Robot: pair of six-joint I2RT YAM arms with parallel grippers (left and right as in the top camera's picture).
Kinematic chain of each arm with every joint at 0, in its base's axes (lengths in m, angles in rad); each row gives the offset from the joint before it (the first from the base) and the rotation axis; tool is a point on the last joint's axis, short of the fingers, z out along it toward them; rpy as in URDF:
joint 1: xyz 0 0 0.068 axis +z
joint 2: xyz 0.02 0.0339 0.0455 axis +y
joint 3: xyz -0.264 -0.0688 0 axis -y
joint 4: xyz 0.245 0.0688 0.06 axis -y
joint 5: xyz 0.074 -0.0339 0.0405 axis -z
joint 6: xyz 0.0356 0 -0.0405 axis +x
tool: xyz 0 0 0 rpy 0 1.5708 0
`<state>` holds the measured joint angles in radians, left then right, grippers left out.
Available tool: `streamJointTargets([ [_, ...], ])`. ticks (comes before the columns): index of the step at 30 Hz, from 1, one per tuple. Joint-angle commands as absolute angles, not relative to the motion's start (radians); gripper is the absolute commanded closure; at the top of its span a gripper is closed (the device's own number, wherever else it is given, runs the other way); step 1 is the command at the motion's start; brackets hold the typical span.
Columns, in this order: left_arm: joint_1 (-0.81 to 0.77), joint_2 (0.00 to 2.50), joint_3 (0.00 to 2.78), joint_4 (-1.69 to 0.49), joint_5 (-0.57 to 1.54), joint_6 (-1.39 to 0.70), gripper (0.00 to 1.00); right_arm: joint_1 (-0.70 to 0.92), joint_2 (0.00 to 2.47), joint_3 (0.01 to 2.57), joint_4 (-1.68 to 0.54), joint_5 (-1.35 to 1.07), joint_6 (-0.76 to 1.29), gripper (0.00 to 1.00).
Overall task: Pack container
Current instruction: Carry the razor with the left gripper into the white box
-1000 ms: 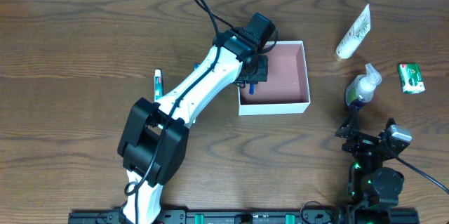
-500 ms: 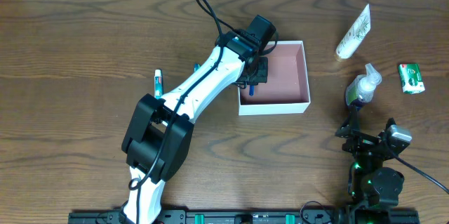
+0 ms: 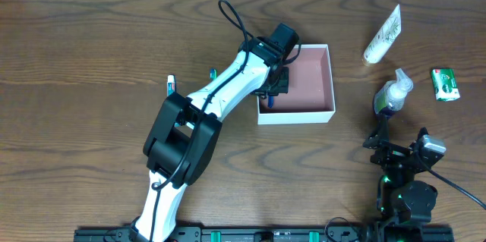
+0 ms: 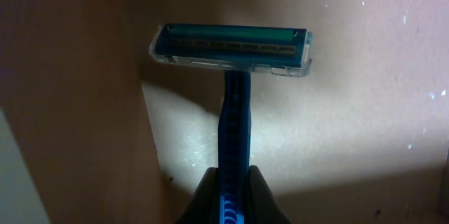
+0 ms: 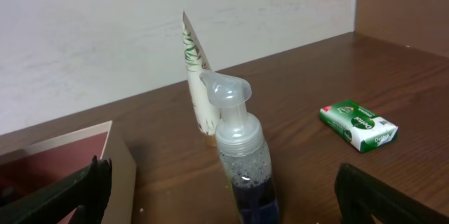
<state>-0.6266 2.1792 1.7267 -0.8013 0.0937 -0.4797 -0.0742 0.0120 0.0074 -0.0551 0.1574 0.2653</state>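
Left claw (image 3: 273,84) inside box (image 3: 311,83), by its left wall, pinching blue razor (image 4: 233,112) by handle. Razor head ahead of fingertips, over pink floor. Right claw (image 3: 382,137) spread wide, box ahead-left. Pump bottle (image 5: 240,154) just ahead, tube (image 5: 195,76) beyond it, green pack (image 5: 359,124) ahead-right.

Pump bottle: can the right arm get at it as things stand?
Probably yes. The pump bottle stands upright just ahead of the open right gripper, with nothing between them.
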Motion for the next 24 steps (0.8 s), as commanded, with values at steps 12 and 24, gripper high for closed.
streamJointTargets([
  [12, -0.623, 2.177, 1.723, -0.786, 0.048, -0.494, 0.83, -0.058, 0.006, 0.006, -0.059, 0.165, 0.250, 0.01],
  [24, -0.623, 2.176, 1.806, -0.779, 0.053, -0.480, 0.78, -0.058, 0.006, 0.006, -0.059, 0.164, 0.250, 0.01],
])
